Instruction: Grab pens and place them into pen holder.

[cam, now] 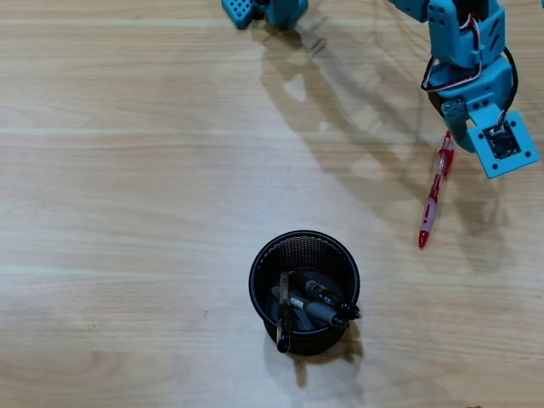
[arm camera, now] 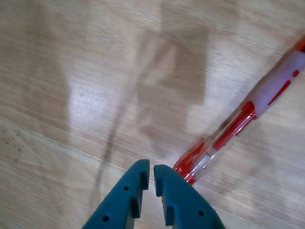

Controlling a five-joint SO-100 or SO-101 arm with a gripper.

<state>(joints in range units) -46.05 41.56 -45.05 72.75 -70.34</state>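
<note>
In the wrist view the hand (arm camera: 151, 172) is clenched on nothing, its jaws nearly touching just beside one end of the red-and-white pen (arm camera: 238, 124), which lies flat on the worktop (cam: 127, 170) near its right edge. To grasp well, I judge it should spread, shift across the barrel and straddle it before closing. One pen lies loose; three sit in the single black mesh pen holder (cam: 262, 259) toward the worktop's bottom edge.

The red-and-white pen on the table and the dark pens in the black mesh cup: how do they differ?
The red-and-white pen lies flat on the wooden table, alone beside the blue gripper; the dark pens lean together inside the black mesh cup. It is bright red; they are black and grey. All are slim.
</note>
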